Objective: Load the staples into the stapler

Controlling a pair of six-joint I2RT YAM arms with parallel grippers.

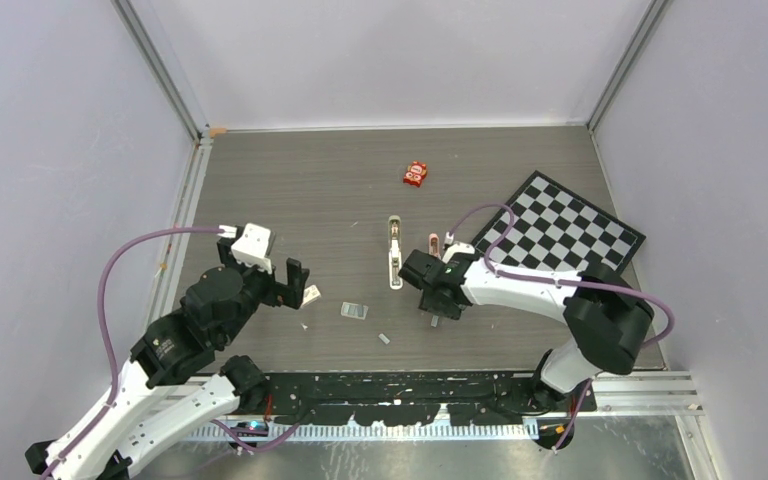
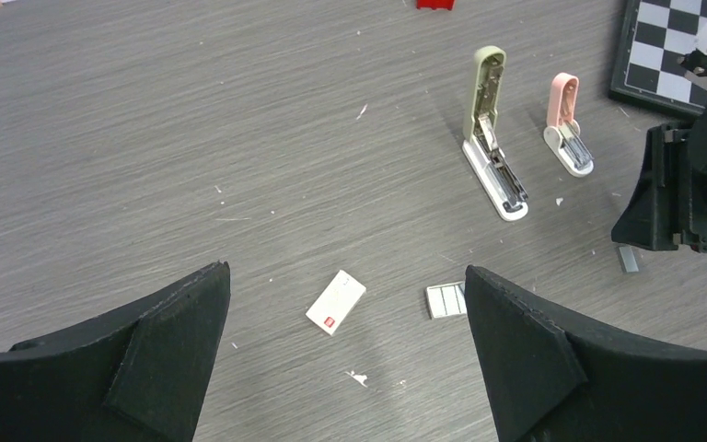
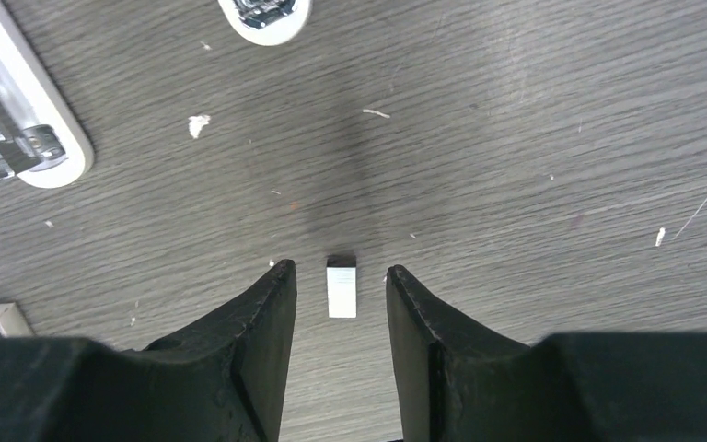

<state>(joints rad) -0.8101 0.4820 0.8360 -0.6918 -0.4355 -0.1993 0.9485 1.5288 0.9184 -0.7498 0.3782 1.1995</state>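
The olive-grey stapler (image 1: 394, 250) (image 2: 492, 138) lies hinged open on the table, its pale channel facing up; its white end shows in the right wrist view (image 3: 18, 138). A short silvery strip of staples (image 3: 341, 290) (image 2: 628, 259) lies flat on the table. My right gripper (image 3: 336, 272) (image 1: 438, 308) points down over it, open, one finger on each side and a narrow gap to each. A square block of staples (image 2: 446, 300) (image 1: 354, 310) lies nearer the left arm. My left gripper (image 2: 345, 276) (image 1: 295, 285) hangs wide open above the table, holding nothing.
A shorter pink-and-white stapler (image 1: 433, 243) (image 2: 566, 124) lies just right of the olive one. A small white-and-red box (image 2: 335, 301) (image 1: 311, 294) sits below the left gripper. A red packet (image 1: 415, 173) lies further back. A checkerboard (image 1: 560, 230) covers the right rear.
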